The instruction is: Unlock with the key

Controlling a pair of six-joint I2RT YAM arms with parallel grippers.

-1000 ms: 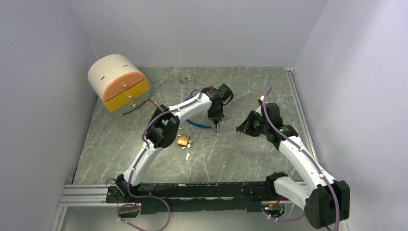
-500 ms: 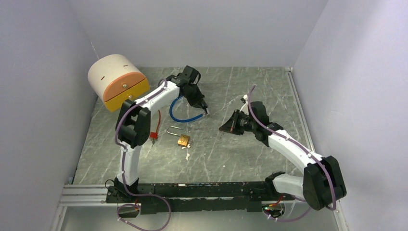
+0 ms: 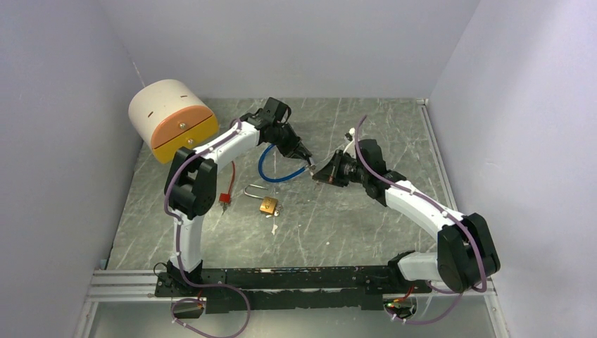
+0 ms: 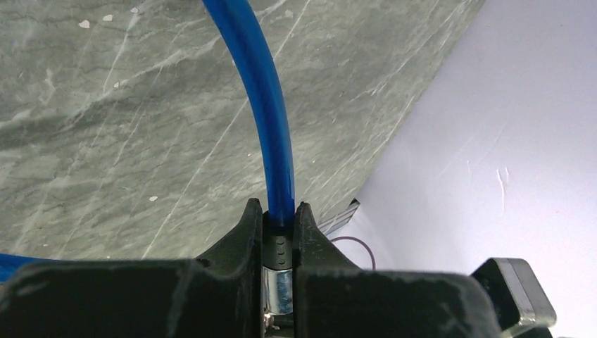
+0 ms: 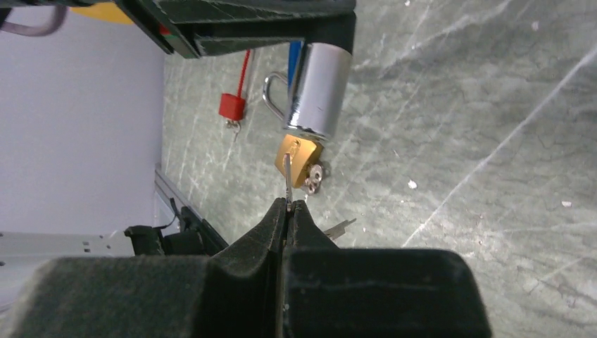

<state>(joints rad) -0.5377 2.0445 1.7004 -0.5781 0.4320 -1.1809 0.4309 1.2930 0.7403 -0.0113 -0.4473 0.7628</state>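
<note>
Top view: the left gripper (image 3: 303,155) and right gripper (image 3: 319,173) nearly meet above the counter (image 3: 352,225), beyond the brass padlock (image 3: 268,205).

Left wrist view: the jaws are clenched on the end of the blue cable (image 4: 271,105).

Right wrist view: the key (image 5: 287,176) is pinched in clenched jaws. Its tip sits just short of the silver lock (image 5: 318,88), which is held above the brass padlock. Insertion and turning are judged not yet done.

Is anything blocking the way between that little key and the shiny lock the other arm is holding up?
Nothing visible does. The right tool pinches the key close to the silver lock held by the left tool. The brass padlock lies on the table, off to the side.
</note>
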